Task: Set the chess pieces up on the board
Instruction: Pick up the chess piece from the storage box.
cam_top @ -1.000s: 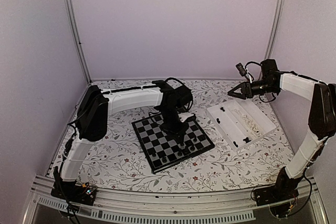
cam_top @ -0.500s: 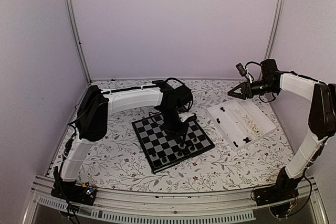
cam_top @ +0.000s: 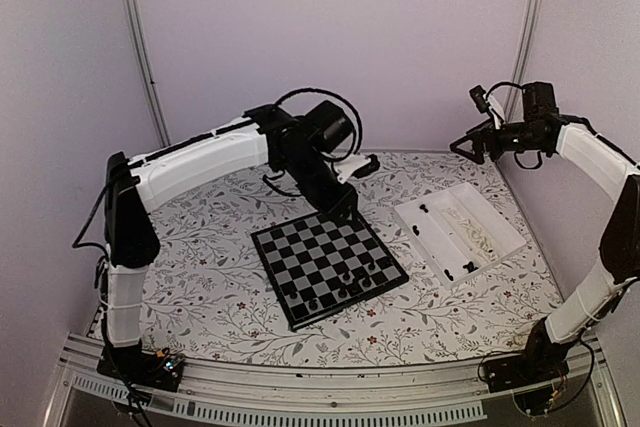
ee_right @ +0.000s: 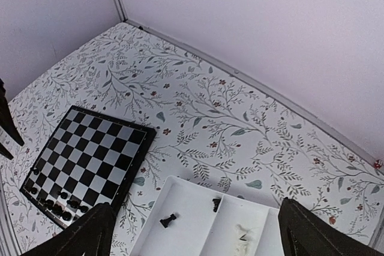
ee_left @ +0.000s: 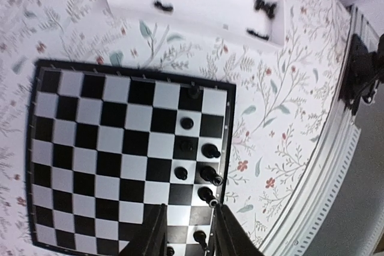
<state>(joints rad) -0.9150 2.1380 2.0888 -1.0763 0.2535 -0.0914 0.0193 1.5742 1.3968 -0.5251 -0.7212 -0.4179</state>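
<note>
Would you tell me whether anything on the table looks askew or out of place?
The board sits skewed on the table, and the black pieces on it stand in ragged, incomplete rows along one side. Nothing looks spilled or damaged.

Black-and-grey checked chessboard (cam_top: 300, 257): one. White rectangular tray (cam_top: 490, 222): one. Tiny black chess figures (cam_top: 345, 275): several, exact count unclear.

White tray (cam_top: 446, 243) on floral tablecloth (cam_top: 200, 277)

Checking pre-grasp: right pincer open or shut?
Open. The right pincer shows its fingers far apart in the wrist view, nothing held between them.
</note>
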